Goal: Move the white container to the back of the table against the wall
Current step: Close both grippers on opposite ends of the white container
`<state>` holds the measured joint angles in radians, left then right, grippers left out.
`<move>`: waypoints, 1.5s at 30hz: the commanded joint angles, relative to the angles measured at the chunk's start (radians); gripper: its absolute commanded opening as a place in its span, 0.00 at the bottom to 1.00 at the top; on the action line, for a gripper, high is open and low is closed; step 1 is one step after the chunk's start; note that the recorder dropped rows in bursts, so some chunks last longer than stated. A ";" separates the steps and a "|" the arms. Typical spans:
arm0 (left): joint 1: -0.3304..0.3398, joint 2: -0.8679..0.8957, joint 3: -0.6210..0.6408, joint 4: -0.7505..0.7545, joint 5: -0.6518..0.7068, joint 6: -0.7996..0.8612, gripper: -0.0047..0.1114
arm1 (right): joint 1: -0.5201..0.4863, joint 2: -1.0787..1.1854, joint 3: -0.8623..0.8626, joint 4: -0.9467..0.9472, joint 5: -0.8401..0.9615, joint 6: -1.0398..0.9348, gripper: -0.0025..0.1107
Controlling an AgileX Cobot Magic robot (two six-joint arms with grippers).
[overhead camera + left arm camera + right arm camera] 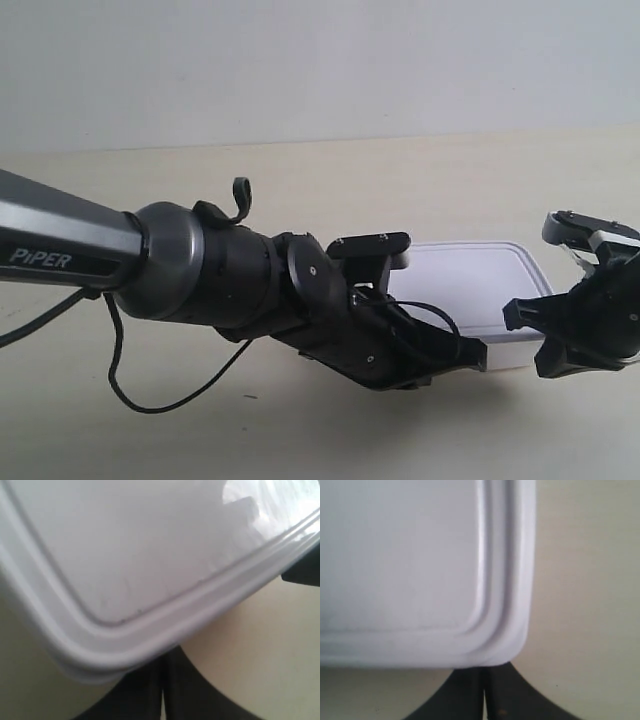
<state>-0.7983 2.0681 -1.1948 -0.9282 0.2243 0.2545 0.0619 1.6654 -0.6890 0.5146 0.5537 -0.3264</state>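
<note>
The white container (470, 290) lies flat on the table (300, 200), lid on, well short of the wall (300, 60). My left gripper (162, 675) is shut, its dark fingertips (145, 690) pressed together under the rounded corner of the container (150, 555). In the exterior view this is the arm at the left, its gripper (478, 355) at the box's near left corner. My right gripper (484, 677) is shut too, tips at the other near corner of the container (400, 555). That gripper (518, 315) belongs to the arm at the exterior view's right.
A black cable (150, 400) hangs from the arm at the exterior view's left and loops over the tabletop. The bare table stretches behind the box to the wall. The other gripper's dark tip (302, 575) shows at the edge of the left wrist view.
</note>
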 commanded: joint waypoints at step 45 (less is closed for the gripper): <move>0.083 0.088 -0.122 0.096 -0.195 0.040 0.04 | -0.006 0.178 -0.164 0.232 -0.143 -0.264 0.02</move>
<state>-0.7192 2.1593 -1.3112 -0.8411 0.0632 0.2791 0.0619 1.8312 -0.8395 0.6906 0.4354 -0.5279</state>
